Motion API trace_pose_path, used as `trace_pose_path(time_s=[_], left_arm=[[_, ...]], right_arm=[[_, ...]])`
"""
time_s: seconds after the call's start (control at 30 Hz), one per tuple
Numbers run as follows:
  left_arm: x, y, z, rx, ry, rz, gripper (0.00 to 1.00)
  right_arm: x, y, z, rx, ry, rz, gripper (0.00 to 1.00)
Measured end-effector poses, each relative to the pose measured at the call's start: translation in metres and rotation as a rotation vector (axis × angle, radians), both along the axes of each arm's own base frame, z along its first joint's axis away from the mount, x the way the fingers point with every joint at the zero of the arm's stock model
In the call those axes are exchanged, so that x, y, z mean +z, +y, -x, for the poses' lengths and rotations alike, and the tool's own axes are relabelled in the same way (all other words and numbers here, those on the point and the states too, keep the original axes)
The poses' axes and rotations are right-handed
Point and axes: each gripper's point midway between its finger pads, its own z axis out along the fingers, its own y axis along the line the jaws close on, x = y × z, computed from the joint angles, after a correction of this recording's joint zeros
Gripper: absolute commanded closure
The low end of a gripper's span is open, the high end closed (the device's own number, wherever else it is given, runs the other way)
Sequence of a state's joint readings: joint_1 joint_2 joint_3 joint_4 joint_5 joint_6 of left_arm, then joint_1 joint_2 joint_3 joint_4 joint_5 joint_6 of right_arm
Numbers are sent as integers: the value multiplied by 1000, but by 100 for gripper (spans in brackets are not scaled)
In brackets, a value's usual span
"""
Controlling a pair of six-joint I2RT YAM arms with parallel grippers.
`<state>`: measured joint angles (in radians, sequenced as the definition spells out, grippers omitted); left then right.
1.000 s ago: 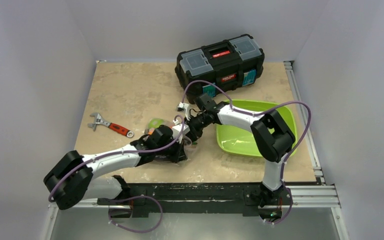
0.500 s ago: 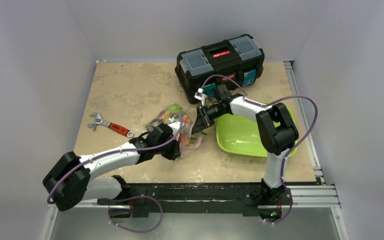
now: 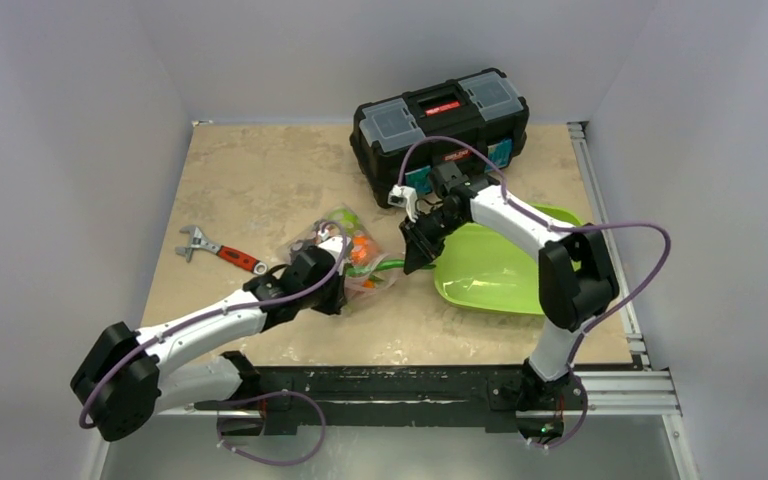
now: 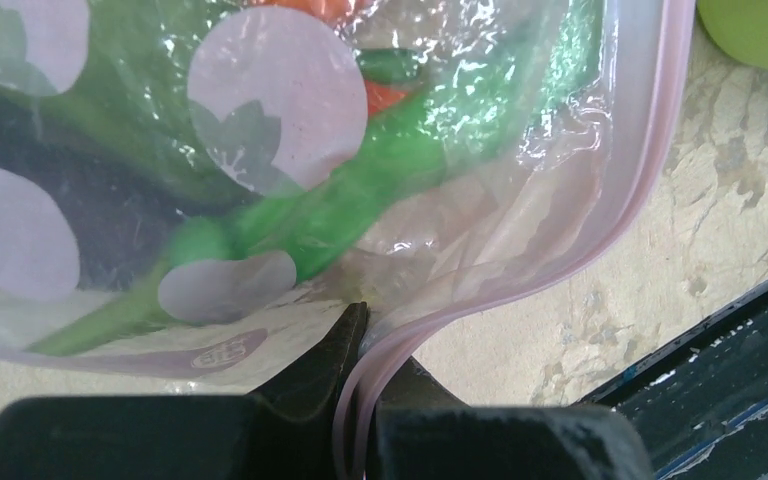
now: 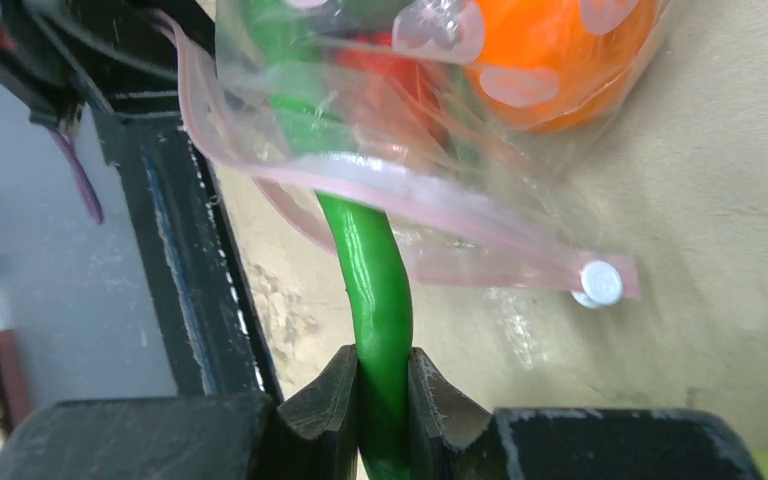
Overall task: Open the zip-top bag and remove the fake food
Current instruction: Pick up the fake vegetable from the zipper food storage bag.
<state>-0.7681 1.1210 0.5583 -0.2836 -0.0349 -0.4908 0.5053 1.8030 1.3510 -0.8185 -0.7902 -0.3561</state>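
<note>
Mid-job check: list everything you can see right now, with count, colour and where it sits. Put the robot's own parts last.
zip-top bag: one, clear with pink zip strip, table centre.
green bean: one, green, sticking out of the bag's mouth.
orange: one, orange, inside the bag.
red piece: one, red, inside the bag; kind unclear.
wrench: one, red handle and silver head, left of the bag.
toolbox: one, black with red handle, far edge.
tray: one, lime green, right of the bag.
table: one, beige, under everything.
left hand: one, black, shut on the bag's zip strip.
right hand: one, black, shut on the green bean.
</note>
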Motion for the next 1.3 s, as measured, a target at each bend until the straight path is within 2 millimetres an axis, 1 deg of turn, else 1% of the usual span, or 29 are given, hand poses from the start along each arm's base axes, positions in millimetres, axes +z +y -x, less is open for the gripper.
trace_pose_path(time_s=[0.13,0.23,0.33,0.53,0.67,0.83,0.97,1.1,1.3], left_arm=[[9,5,-3,31,-34,24,100],[13,9,-3,52,-56,41,100],[15,11,-3,67,-70,59,100],[16,11,-2,78,-73,84,100],[17,10,2,84,-76,118,100],[21,11,1,91,-88,144,100],[24,11,0,101,-98,164,100],[22,13,-1,117,-99,180,100],[22,13,-1,119,-101,184,100]], right_arm=[[16,-15,-2,19,-125,52,100],[36,-30,-6,21,-265,89,100],[49,-46,-3,20,-365,122,100],[50,-72,15,22,-417,158,100],[54,-84,29,2,-451,143,100],[54,-93,42,-9,-467,132,100],[57,-102,46,-27,-485,115,100],[71,-113,49,-41,-546,97,100],[77,-120,56,-10,-569,91,100]])
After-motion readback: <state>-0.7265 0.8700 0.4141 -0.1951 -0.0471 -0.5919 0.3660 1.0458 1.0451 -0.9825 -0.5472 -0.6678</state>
